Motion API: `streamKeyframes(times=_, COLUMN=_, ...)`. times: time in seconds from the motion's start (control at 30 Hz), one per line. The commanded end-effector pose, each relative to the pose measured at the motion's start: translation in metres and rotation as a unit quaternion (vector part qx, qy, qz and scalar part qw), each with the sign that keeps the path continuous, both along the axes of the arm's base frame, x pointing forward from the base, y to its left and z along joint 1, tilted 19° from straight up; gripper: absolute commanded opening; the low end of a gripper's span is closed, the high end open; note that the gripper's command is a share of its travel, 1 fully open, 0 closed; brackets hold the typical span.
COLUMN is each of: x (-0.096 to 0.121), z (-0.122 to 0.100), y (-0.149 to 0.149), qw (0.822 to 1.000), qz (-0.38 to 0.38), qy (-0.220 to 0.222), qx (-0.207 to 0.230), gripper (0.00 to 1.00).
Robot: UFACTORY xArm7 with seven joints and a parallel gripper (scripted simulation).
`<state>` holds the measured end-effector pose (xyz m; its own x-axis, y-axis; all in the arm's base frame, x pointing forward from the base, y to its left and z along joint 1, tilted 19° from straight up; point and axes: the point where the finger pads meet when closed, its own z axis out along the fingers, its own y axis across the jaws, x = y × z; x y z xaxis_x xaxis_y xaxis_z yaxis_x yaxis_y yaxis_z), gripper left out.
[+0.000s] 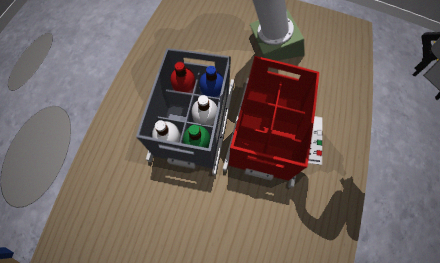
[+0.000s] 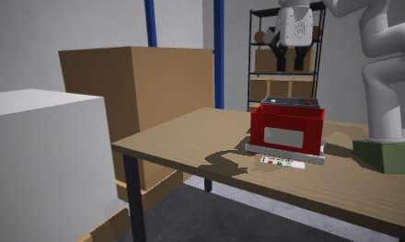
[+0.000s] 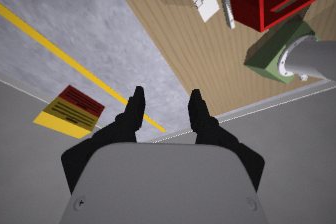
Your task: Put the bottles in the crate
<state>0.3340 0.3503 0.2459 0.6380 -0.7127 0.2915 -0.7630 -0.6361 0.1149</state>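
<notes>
While the grey crate [image 1: 192, 155] [image 2: 291, 99], on the left-hand side of the counter [image 1: 280, 222] [image 2: 184, 131] [image 3: 180, 45] in the top view, has every bottle in sight, the transfer has nothing to show for itself. Seen from there, its left column has a red bottle [image 1: 182, 80] [image 2: 308, 103] towards the arm's edge, a vacant middle compartment and a white bottle [image 1: 166, 135] [image 2: 272, 101] at the opposite end; its right column has a blue bottle [image 1: 211, 84], a second white bottle [image 1: 204, 113] and a green bottle [image 1: 196, 139]. All five look upright.

Next, nearer the right edge, the red crate [image 1: 267, 159] [image 2: 313, 140] [image 3: 247, 16] holds no bottles. Between it and that edge lies the pick list [image 1: 318, 142] [image 2: 283, 162] [image 3: 206, 9]. Read from its black bar, it shows red, green, then white; the counts are too small to make out.

Beyond the right edge in that view, the gripper [image 1: 426, 85] [image 2: 290, 67] [image 3: 167, 96] is raised, its fingers parted around nothing. Every ordered bottle seems left to move; both crates appear level.
</notes>
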Motion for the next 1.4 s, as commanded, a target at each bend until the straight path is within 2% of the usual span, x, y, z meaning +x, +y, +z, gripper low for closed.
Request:
streamKeyframes(times=0.0, x=-0.001, z=0.001, y=0.001, qw=1.0, qz=-0.009, qy=-0.006, qx=0.001, gripper=0.65)
streamKeyframes(times=0.53, x=-0.001, z=0.001, y=0.001, qw=1.0, qz=-0.009, qy=-0.006, qx=0.001, gripper=0.65)
streamKeyframes(times=0.67, x=0.001, z=-0.018, y=-0.004, qw=0.998, qz=0.055, qy=0.013, qx=-0.007, gripper=0.65)
streamKeyframes(times=0.73, x=0.001, z=-0.018, y=-0.004, qw=0.998, qz=0.055, qy=0.013, qx=-0.007, gripper=0.65)
streamKeyframes(times=0.97, x=0.006, z=-0.052, y=-0.011, qw=0.987, qz=0.154, qy=0.044, qx=-0.018, gripper=0.65)
streamKeyframes(times=1.23, x=0.01, z=-0.091, y=-0.02, qw=0.964, qz=0.251, qy=0.076, qx=-0.031, gripper=0.65)
streamKeyframes(times=1.3, x=0.01, z=-0.091, y=-0.02, qw=0.964, qz=0.251, qy=0.076, qx=-0.031, gripper=0.65)
streamKeyframes(times=1.33, x=0.011, z=-0.096, y=-0.021, qw=0.953, qz=0.287, qy=0.086, qx=-0.034, gripper=0.65)
streamKeyframes(times=1.37, x=0.012, z=-0.1, y=-0.022, qw=0.95, qz=0.296, qy=0.09, qx=-0.035, gripper=0.65)
